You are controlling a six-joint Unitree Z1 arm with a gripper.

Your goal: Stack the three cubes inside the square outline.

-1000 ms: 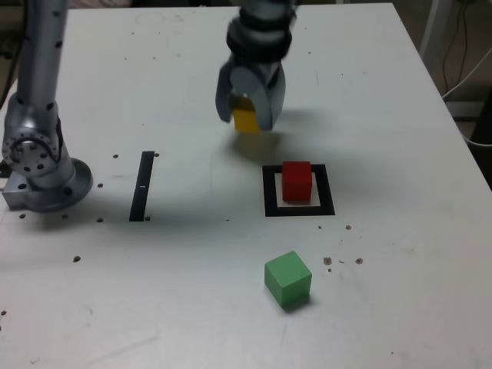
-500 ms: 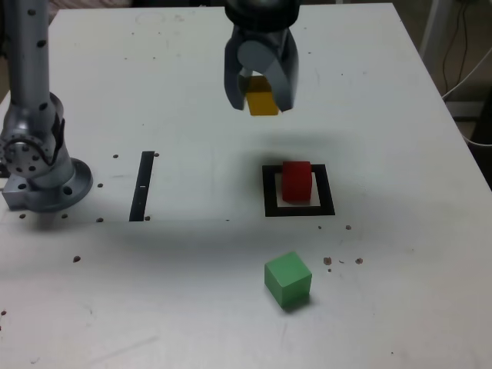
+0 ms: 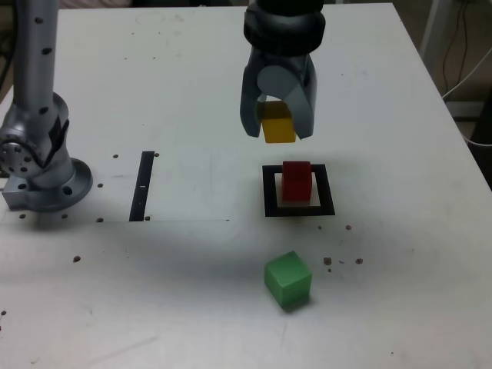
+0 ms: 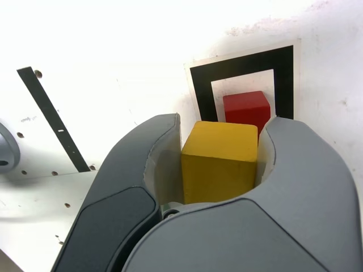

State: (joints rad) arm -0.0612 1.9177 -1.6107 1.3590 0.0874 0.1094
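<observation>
Gripper: the gripper (image 3: 277, 129) has its fingers closed tight on the yellow cube (image 3: 277, 123), which hangs clear of the table (image 3: 384, 92).
Just changed: a second ago the gripper carried the cube farther to the exterior view's left of the outline (image 3: 299, 191); it has since swung toward the outline and now hangs just behind it.
Meaning: the carry looks nearly over; the cube seems short of being lined up over the red one, so placing is not yet due.
Red cube (image 3: 296, 181): sits inside the outline, alone, its top bare.
Green cube (image 3: 288, 280): on the table in front of the outline, well apart from it, untouched.
Strip (image 3: 142, 185): to the exterior view's left of the outline, well apart.
Room: nothing stands between gripper and outline; the table's edges are far from the outline.
</observation>
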